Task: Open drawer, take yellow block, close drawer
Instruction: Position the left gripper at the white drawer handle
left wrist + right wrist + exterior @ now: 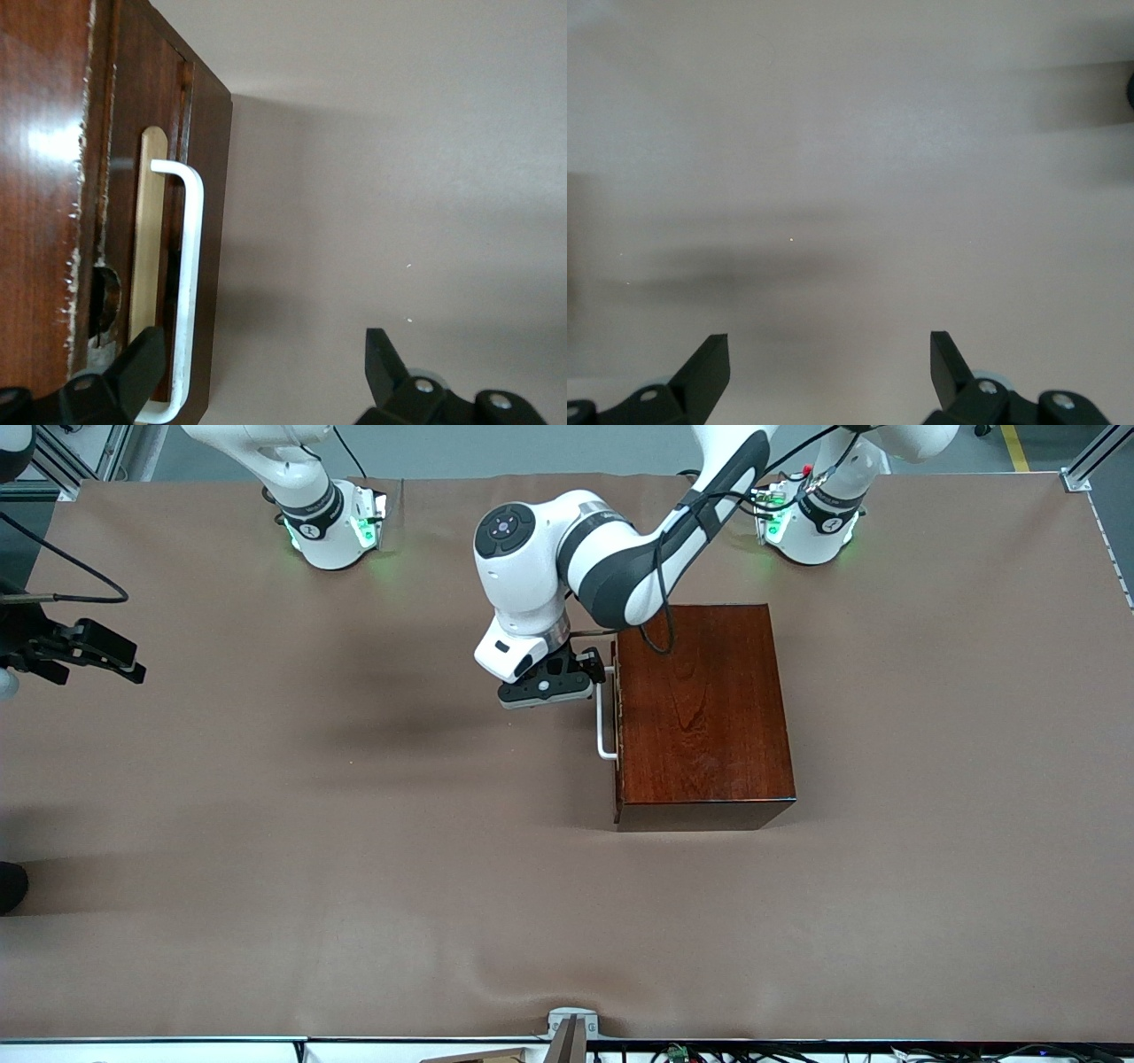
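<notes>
Two grippers gape empty: left gripper (592, 676) at the closed drawer (617, 726)'s white handle (603, 722), mid-frame; right gripper (111, 657) waits at frame's left edge over bare table (354, 868).

The drawer (617, 717) interior is concealed inside the wooden box (704, 708). The left wrist view crops the white handle (188, 283) at its lower end. The right gripper (89, 651) body is cut off at the front view's edge.

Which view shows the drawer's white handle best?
The left wrist view: the handle fills it close up, between the left tool's open fingers. The front view shows it small beside that tool; the right wrist view shows none.
</notes>
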Action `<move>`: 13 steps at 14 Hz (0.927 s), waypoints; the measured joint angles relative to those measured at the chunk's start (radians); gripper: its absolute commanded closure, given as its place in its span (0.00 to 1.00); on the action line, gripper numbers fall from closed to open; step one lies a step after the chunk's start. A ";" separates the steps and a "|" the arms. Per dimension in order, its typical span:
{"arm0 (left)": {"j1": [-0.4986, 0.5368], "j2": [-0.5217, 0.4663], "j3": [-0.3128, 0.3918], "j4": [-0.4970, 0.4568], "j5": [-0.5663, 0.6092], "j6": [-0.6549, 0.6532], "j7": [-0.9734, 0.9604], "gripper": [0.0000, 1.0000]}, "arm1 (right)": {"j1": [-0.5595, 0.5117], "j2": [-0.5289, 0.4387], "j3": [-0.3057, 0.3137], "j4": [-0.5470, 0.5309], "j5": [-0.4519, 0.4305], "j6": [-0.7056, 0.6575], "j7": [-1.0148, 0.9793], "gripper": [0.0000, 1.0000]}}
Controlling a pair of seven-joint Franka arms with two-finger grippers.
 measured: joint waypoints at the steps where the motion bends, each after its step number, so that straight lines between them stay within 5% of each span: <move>1: 0.000 0.008 0.000 0.000 0.000 -0.004 0.001 0.00 | 0.000 0.000 0.000 0.000 0.000 0.000 0.000 0.00; 13: 0.023 0.070 0.013 -0.001 0.000 -0.046 0.056 0.00 | 0.000 0.000 0.000 0.000 0.000 0.000 0.000 0.00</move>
